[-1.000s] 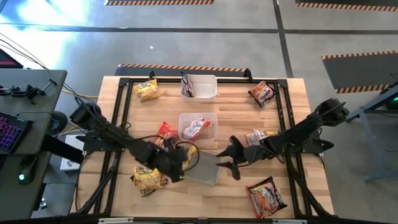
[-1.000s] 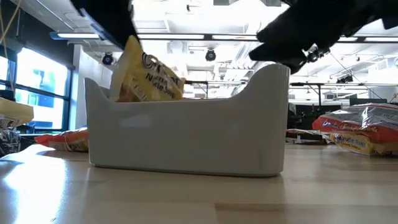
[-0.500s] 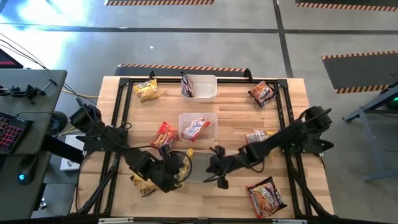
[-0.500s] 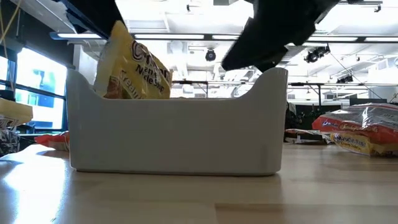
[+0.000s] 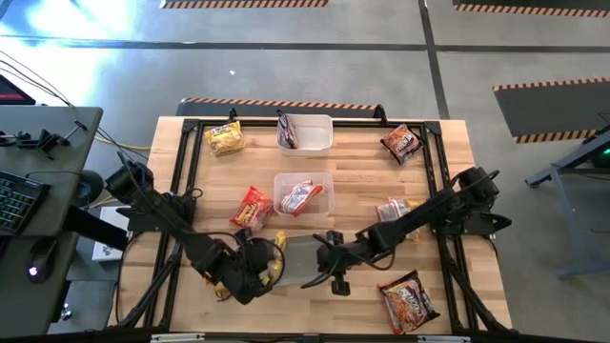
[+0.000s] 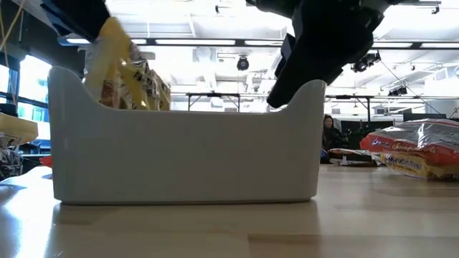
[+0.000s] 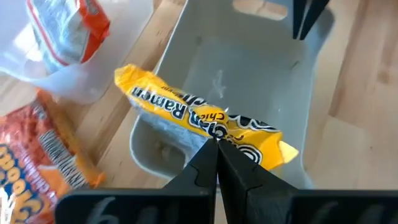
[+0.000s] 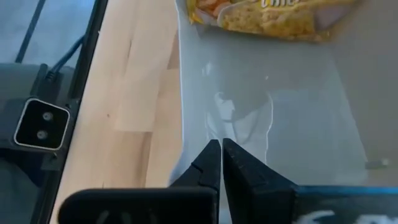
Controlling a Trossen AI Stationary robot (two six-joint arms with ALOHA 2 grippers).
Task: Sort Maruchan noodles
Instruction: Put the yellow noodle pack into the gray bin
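Left hand [image 7: 216,149] pinches crinkly yellow packet [image 7: 205,121] over smooth tub [image 7: 261,74].

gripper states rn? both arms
Left gripper: shut on the yellow ramen packet.
Right gripper: shut on the rim of the grey tub.

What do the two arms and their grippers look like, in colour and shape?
Both arms are black, built of slim jointed segments with thicker round joints. The left gripper and the right gripper each end in two matte black, wedge-shaped fingers tapering to thin tips. Some markings are visible.
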